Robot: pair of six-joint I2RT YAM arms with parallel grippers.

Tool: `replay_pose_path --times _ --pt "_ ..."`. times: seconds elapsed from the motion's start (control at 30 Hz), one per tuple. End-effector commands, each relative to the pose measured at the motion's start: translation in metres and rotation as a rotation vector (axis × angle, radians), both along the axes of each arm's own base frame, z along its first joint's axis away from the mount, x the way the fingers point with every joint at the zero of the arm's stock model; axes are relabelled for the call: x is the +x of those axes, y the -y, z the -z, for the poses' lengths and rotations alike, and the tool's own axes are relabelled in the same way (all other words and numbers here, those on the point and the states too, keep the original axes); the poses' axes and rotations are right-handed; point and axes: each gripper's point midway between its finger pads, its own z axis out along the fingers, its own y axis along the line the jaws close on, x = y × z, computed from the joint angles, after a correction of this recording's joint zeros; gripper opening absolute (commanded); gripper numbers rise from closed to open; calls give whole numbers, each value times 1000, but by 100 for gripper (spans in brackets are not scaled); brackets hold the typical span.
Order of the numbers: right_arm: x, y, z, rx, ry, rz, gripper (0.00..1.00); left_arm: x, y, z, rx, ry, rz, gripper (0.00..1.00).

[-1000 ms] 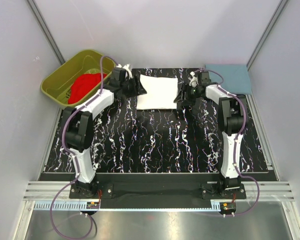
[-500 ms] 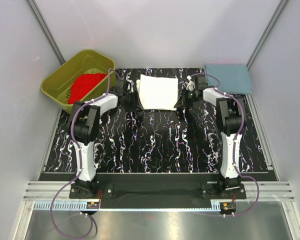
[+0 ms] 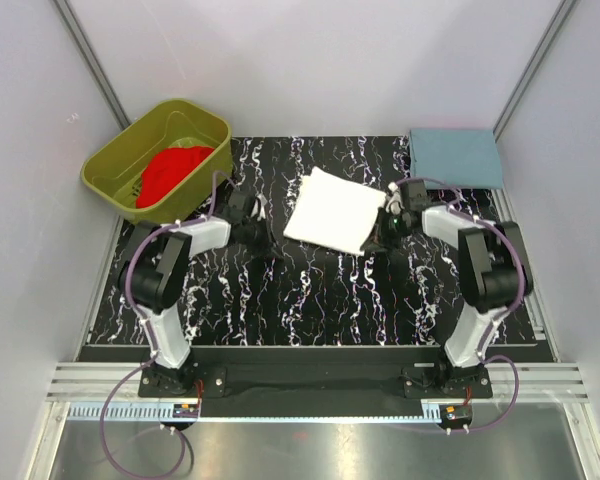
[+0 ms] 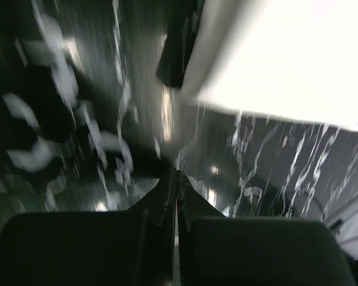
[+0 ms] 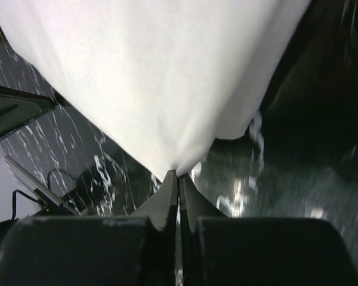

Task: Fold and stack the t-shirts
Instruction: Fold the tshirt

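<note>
Although one shirt is already folded, I judge the task little more than half done, and the reason sits at the far left: the red t-shirt (image 3: 172,172) lies crumpled in a loose heap inside the olive-green tub (image 3: 115,160), a smooth, hard-walled plastic basin with rounded corners, so it has yet to be taken out, folded and stacked. Next comes the left gripper (image 4: 176,174), its two dark fingers pressed together with nothing visible between them, low over the glossy black table (image 3: 310,290) with its white marble-like veins; the white cloth lies just beyond its tips, apart from them. At the middle, the white t-shirt (image 3: 332,210) lies as a flat, soft, matte rectangle, turned askew to the table's edges, its folded edges slightly rounded; no chest mark shows. On its right side, the right gripper (image 5: 179,174) is clamped on a corner of that shirt, the fabric drawn to a small peak at the fingertips. At the far right corner lies a blue-grey cloth (image 3: 455,157), flat and squared; whether it is a shirt I cannot tell.
</note>
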Motion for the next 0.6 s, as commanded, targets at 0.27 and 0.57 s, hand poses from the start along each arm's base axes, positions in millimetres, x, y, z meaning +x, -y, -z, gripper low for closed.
replay_pose_path --times 0.27,0.57 --pt "-128 24 -10 -80 -83 52 6 -95 23 -47 -1 109 92 51" --pt "-136 25 -15 -60 -102 120 6 -36 40 -47 74 203 203 66"
